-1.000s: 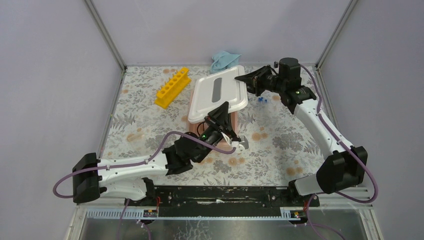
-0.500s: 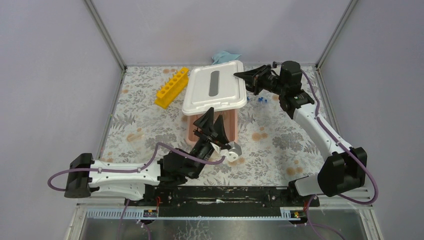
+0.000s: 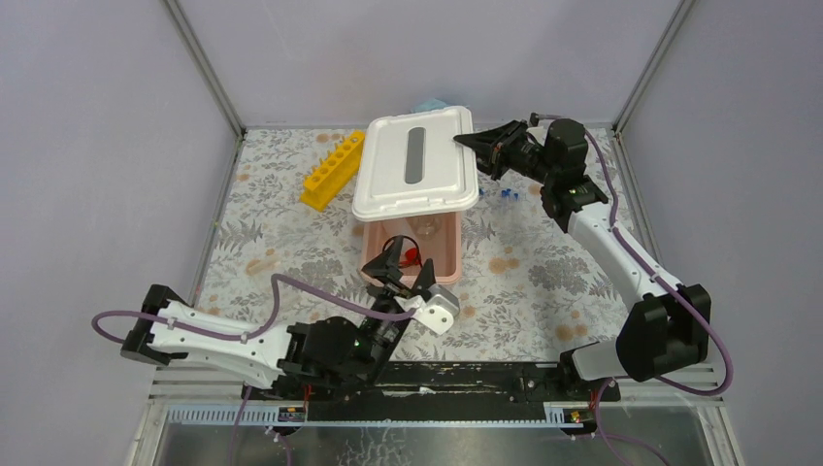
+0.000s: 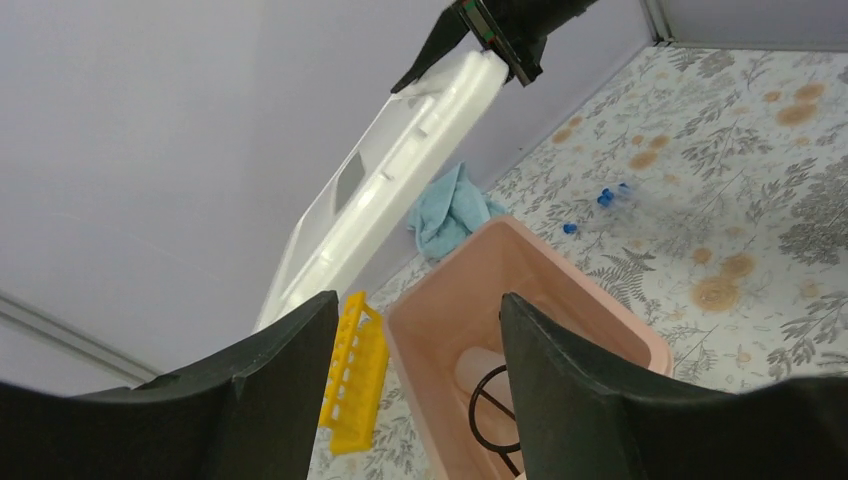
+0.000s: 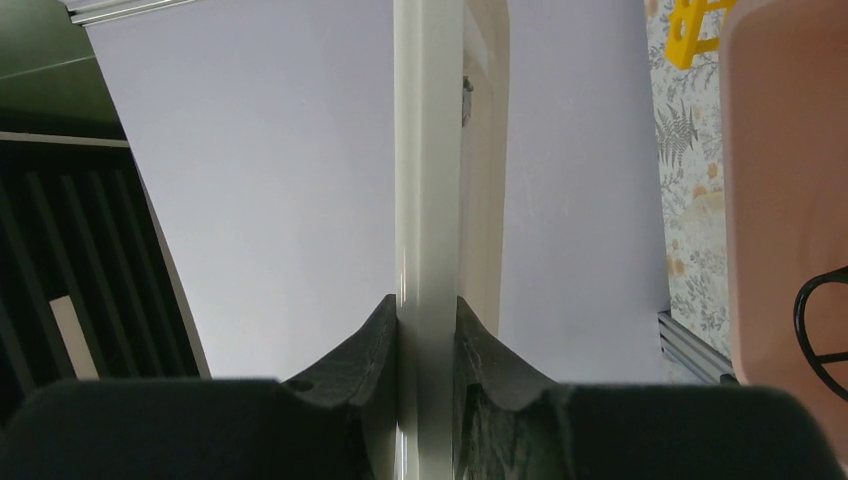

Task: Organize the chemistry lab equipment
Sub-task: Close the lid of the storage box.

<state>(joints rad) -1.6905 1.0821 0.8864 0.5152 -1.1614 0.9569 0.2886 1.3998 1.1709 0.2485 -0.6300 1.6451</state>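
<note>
From above, the right gripper point(image 3: 482, 149) is clamped on the right edge of the lid point(image 3: 415, 165) and holds it tilted over the far half of the box point(image 3: 444, 275). The left gripper point(image 3: 401, 272) hangs at the near end of the box with jaws spread and nothing between them. The ring point(image 3: 396, 250) lies inside the box. The rack point(image 3: 335, 170) lies on the table point(image 3: 543, 282), left of the box and apart from it. The tubes point(image 3: 507, 194) lie loose on the table, right of the lid. A corner of the cloth point(image 3: 432, 103) shows behind the lid.

In the left wrist view, both fingers point(image 4: 290, 370) stand wide, and the ring point(image 4: 492, 412) rests on the box floor beyond them. The tubes point(image 4: 610, 195) are scattered near the far wall.

In the right wrist view, the pads point(image 5: 372, 340) pinch only the thin rim of the lid point(image 5: 425, 180).

I think the danger is in this narrow grip: if the lid slips or swings, it can fall onto the box or hit the left gripper as it reaches in. The tubes are small and round, so a touch may roll them away.

Compared with one second ago, the left gripper was almost closed and reached further over the box. Now it has drawn back toward its base and opened. The lid stands higher and further back, so the box interior is uncovered and more of the cloth is hidden.
</note>
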